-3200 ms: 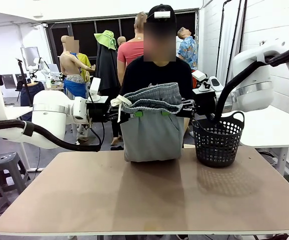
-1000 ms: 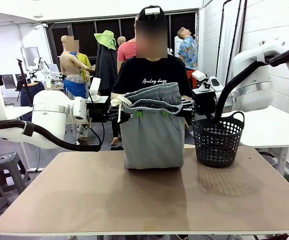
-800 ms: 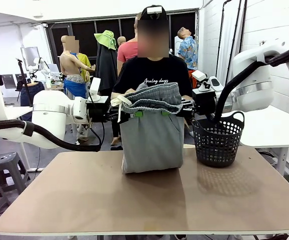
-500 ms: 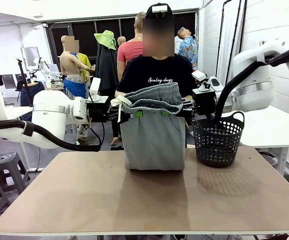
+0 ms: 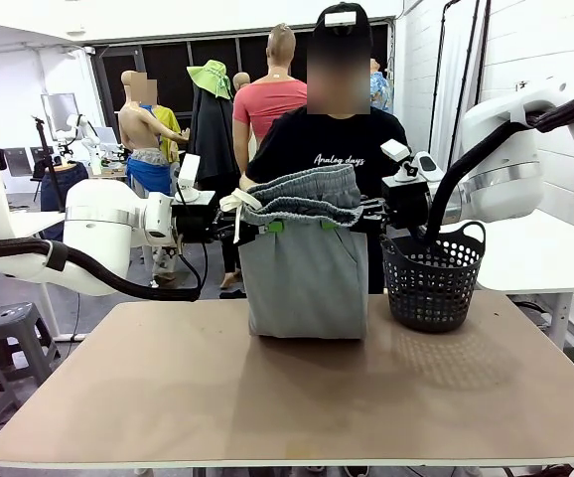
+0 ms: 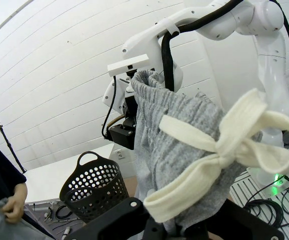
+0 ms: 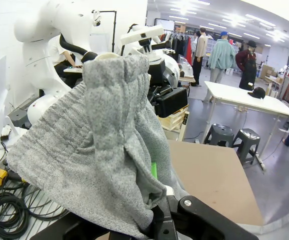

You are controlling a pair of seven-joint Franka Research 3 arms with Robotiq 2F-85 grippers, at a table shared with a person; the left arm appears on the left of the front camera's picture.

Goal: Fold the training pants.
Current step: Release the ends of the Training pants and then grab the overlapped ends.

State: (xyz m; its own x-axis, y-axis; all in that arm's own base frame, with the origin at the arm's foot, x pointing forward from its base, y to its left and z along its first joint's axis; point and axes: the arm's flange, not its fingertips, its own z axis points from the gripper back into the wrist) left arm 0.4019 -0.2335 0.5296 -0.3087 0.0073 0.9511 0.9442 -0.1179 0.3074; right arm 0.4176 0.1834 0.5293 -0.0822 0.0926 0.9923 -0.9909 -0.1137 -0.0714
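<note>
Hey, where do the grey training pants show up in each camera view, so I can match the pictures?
Front view: the training pants hang at centre, just left of the black basket.
Left wrist view: training pants at centre, behind the white drawstring bow.
Right wrist view: training pants draped across left and centre, close up.
Shared landmark: the ribbed waistband, at the top of the cloth in every view.

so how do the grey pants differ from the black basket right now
The training pants are soft light grey cloth; the basket is stiff black mesh. The pants hang by the waistband from the left gripper and right gripper; the basket stands on the table unheld. Both are at its far side.
</note>
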